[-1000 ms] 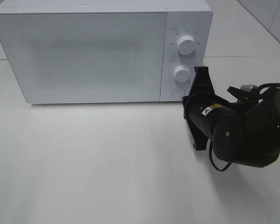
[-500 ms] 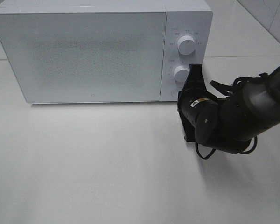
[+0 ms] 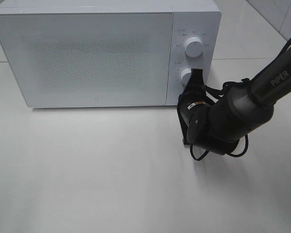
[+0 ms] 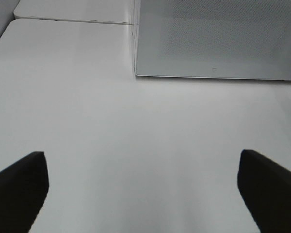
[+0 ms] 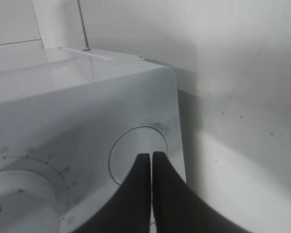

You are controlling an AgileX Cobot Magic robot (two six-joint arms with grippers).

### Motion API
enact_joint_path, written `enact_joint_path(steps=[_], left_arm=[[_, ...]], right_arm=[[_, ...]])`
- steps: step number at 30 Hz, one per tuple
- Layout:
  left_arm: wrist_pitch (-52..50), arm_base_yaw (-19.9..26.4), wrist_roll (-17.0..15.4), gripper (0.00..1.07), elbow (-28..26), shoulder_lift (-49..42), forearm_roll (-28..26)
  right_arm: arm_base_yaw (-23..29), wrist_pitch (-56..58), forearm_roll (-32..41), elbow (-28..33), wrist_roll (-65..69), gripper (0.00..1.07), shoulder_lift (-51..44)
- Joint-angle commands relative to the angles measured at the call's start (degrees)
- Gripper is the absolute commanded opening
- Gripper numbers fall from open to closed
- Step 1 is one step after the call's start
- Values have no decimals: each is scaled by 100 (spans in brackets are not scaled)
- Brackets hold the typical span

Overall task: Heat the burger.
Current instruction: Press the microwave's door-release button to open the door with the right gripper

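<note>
1. The right end effector (image 5: 151, 155) is pinched closed with nothing in it. Its tips seem set against the round button (image 5: 135, 145) at the low corner of the microwave (image 3: 106, 6) panel.
2. The left end effector (image 4: 144, 189) is spread wide and empty, with the door (image 4: 218, 39) ahead of it and bare surface (image 3: 87, 184) beneath.
3. I can't spot the burger anywhere. The door is shut and its speckled front hides the inside, so I cannot tell whether the burger is in there.
4. My worry is that the tips meet the button toward its rim, not its centre. A skewed push could slide them onto the casing, and nothing would release.
5. The lower dial (image 5: 19, 199) sits just beside the tips, and a slip that way could knock its setting.
6. If it presses too hard, the whole microwave may scoot away from the end effector across the smooth surface.
</note>
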Motion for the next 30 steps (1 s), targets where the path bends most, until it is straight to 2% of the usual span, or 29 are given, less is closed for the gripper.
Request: enact_joint_path(steps=[1,16,30], left_arm=[[-57,17,-11,98,17,-23,-34],[-57,17,-11,98,17,-23,-34],[-57,17,-11,98,17,-23,-34]], right_arm=[[-80,-143,63,-149,-252,0,11],[-149,-304,149,-395,-384,0,120],[-149,-1341,166,-602,-476,0,160]])
